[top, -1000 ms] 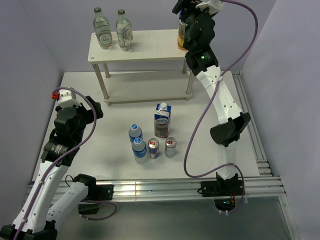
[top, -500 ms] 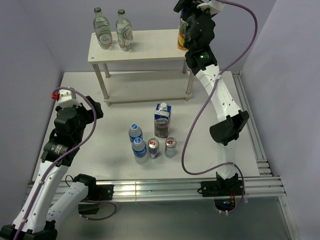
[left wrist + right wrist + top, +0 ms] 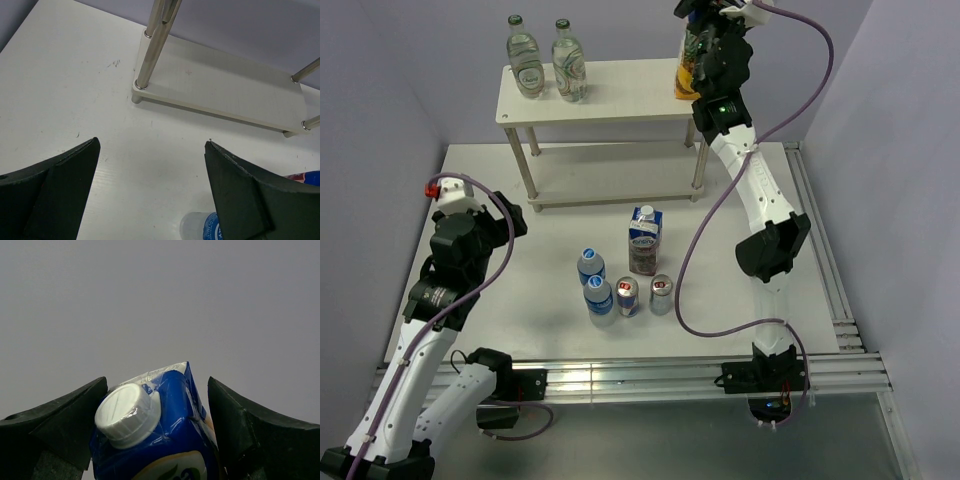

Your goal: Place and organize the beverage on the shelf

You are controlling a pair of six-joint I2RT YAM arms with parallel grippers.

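The cream-white two-tier shelf (image 3: 610, 95) stands at the back of the table. Two glass bottles (image 3: 526, 58) stand on its top board at the left. A blue and orange juice carton (image 3: 687, 72) with a white cap stands at the top board's right end. My right gripper (image 3: 700, 28) is open, its fingers on either side of that carton's top (image 3: 165, 440). My left gripper (image 3: 510, 222) is open and empty above the table at the left, facing the shelf's lower board (image 3: 225, 85).
On the table in front of the shelf stand a blue carton (image 3: 643, 238), two capped water bottles (image 3: 591, 267) and two cans (image 3: 662, 294). One water bottle's cap (image 3: 200, 227) shows by my left gripper's right finger. Grey walls close in the back and sides.
My right gripper has moved a little by the juice carton, which stays on the shelf. The left arm has not moved.
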